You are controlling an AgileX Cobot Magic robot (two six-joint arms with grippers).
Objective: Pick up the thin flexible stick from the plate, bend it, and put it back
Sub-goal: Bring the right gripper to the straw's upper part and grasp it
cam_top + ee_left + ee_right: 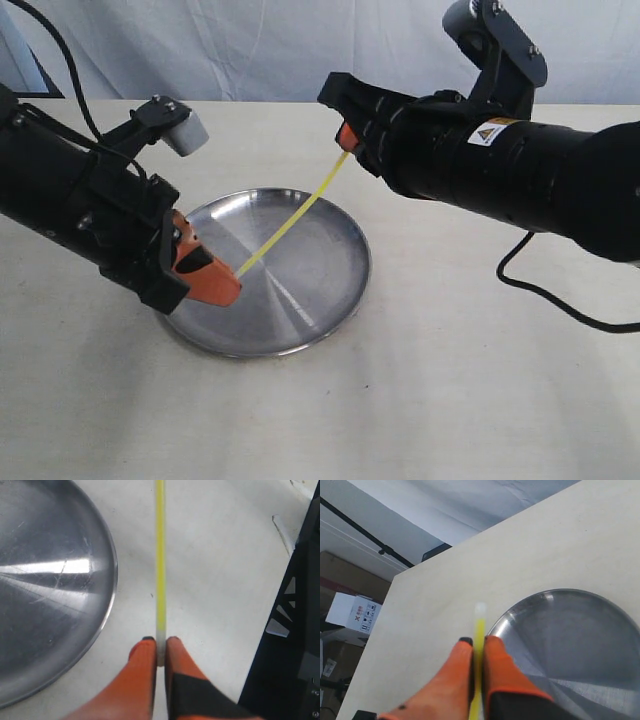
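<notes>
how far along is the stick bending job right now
Done: the thin flexible stick is off the plate and raised above it. In hand: the left pincer and the right pincer are each shut on one end. The stick looks straight between them, so the bend has not begun. Left: bend it, then lay it back on the plate.

Left arm (60,205), right arm (545,175): black cylindrical casings. Left gripper (236,283), right gripper (345,140): orange fingers. Right arm: yellow warning sticker (490,131), black cable (560,296).
</notes>
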